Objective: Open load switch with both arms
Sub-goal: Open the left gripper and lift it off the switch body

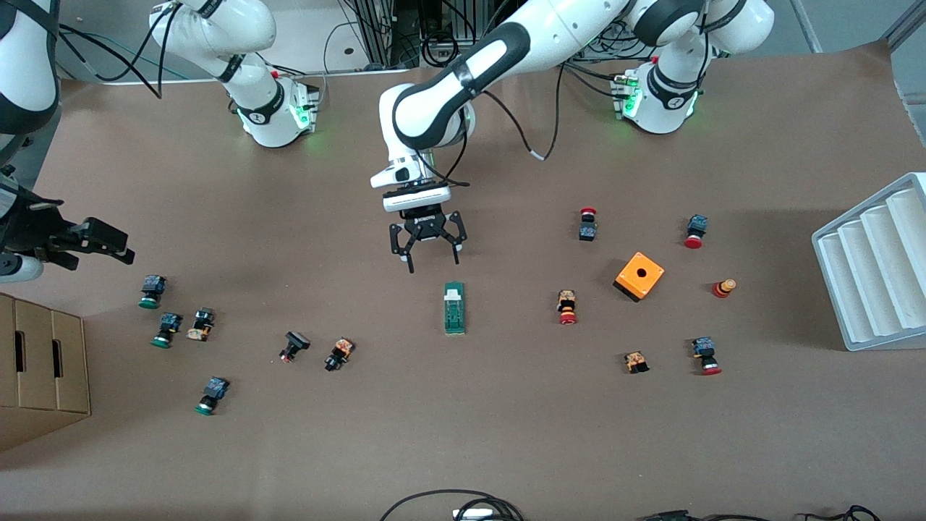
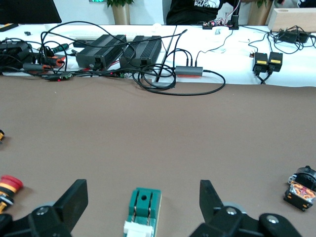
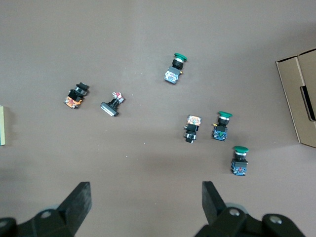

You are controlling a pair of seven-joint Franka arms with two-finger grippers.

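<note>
The load switch (image 1: 454, 307) is a slim green block with a white end piece, lying flat at mid-table. My left gripper (image 1: 434, 265) hangs open well above the table beside that white end, on the side toward the robots' bases. In the left wrist view the load switch (image 2: 143, 210) lies centred between the spread fingers (image 2: 74, 197) of the left gripper (image 2: 143, 190), untouched. My right gripper (image 1: 108, 242) hovers open and empty at the right arm's end of the table, above a group of green-capped push-buttons (image 3: 221, 126). The right gripper (image 3: 146, 190) has only bare table between its fingers.
Red-capped push-buttons (image 1: 567, 307) and an orange cube box (image 1: 639, 276) lie toward the left arm's end, with a white ribbed tray (image 1: 875, 268) at that edge. Green-capped push-buttons (image 1: 163, 329) and a cardboard box (image 1: 40, 369) sit at the right arm's end. Cables (image 1: 448, 503) lie at the near edge.
</note>
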